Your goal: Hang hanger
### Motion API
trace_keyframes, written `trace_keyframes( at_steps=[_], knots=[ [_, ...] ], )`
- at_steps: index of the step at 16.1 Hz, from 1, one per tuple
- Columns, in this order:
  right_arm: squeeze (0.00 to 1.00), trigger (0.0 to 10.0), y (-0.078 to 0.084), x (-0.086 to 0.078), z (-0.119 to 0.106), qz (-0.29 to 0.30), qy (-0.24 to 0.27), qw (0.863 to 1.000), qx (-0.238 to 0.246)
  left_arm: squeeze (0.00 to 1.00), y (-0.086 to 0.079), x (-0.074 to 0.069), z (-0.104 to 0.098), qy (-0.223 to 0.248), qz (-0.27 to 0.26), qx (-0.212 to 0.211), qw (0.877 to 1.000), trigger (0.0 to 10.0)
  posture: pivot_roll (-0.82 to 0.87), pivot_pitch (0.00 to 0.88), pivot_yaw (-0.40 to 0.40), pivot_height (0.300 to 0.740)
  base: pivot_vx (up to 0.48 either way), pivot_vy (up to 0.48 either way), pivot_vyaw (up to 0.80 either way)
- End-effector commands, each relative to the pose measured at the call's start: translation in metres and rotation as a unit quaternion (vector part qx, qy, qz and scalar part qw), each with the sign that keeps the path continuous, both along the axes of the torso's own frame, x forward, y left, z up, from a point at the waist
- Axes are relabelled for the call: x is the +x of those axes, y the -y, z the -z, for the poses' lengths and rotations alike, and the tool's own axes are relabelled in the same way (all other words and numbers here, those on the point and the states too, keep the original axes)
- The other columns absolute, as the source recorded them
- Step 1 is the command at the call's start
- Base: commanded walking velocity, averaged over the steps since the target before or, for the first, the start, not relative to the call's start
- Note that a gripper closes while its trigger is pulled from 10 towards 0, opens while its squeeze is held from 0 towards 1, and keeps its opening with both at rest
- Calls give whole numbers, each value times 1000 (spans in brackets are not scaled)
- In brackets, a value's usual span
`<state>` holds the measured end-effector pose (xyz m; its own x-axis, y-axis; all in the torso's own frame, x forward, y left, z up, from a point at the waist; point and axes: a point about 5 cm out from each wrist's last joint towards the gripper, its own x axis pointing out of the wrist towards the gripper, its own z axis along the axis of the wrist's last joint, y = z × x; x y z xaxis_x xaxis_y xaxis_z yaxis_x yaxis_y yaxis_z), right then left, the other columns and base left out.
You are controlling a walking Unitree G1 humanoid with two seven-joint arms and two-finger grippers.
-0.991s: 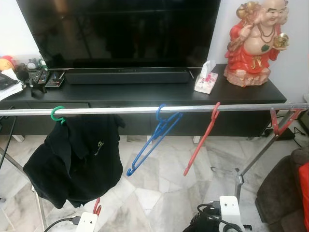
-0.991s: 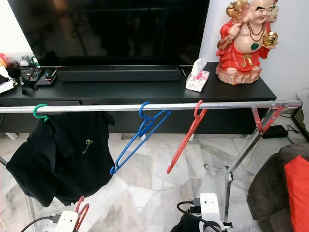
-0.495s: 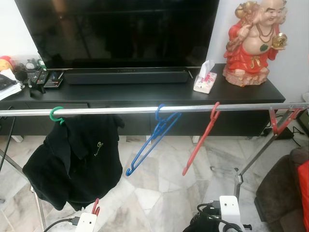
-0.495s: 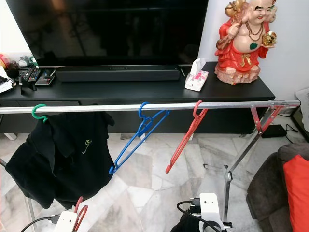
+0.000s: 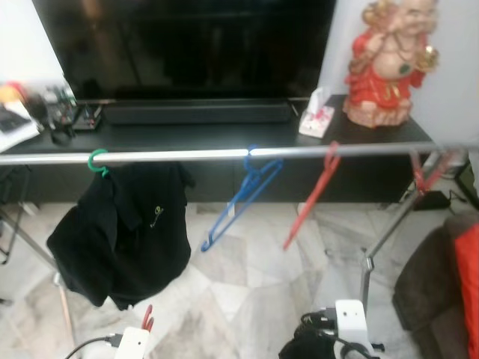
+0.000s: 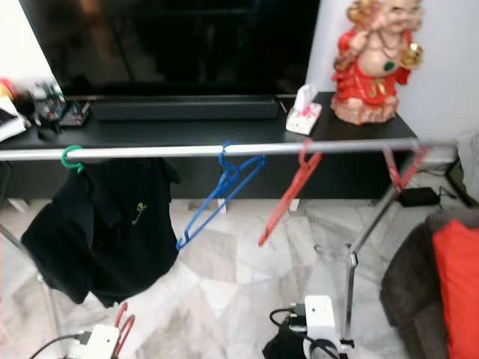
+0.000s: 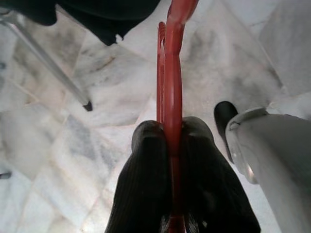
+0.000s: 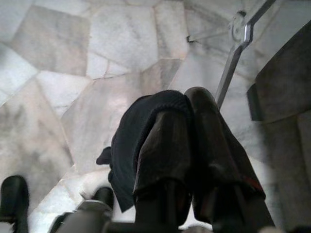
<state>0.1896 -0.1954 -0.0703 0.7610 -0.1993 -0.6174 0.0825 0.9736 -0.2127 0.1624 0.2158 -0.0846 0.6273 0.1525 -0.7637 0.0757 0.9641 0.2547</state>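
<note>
Here the left gripper sits low, close to the robot's body, its two black fingers pinched tight on a red hanger that sticks up out of them. In the head views the top of that hanger peeks up beside the white wrist block near the floor. Above and ahead of the left gripper a metal rail runs across the scene. On the rail, straight above this gripper, a black shirt hangs from a green hook. Further to the gripper's right a blue hanger and another red hanger dangle tilted from the rail. Behind the rail stands a black TV bench with a red figurine and a tissue box. The right gripper hangs low over the marble floor, fingers pinched on a piece of black cloth, near a leg of the rack.
</note>
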Motion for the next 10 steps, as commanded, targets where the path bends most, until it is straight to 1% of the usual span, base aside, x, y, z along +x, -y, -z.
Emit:
trace_keyframes(
  at_steps=[1, 7, 10],
  knots=[
    [0, 10000, 5, 4, -4, 2, 13, 1000, -7, 0, 2, -7, 3, -10, 1, 0, 1000, 10000, -60, 0, -10, 740, -274, 0, 0],
    [0, 10000, 5, 4, -4, -2, 12, 1000, -7, 0, 5, -7, 4, -10, 2, -2, 1000, 10000, -61, 0, -12, 740, -278, 0, 0],
    [0, 10000, 5, 3, -3, -3, 7, 1000, -6, 0, 2, -8, 4, -11, -10, -2, 1000, 10000, -61, 0, -13, 740, -275, 0, 0]
  ],
)
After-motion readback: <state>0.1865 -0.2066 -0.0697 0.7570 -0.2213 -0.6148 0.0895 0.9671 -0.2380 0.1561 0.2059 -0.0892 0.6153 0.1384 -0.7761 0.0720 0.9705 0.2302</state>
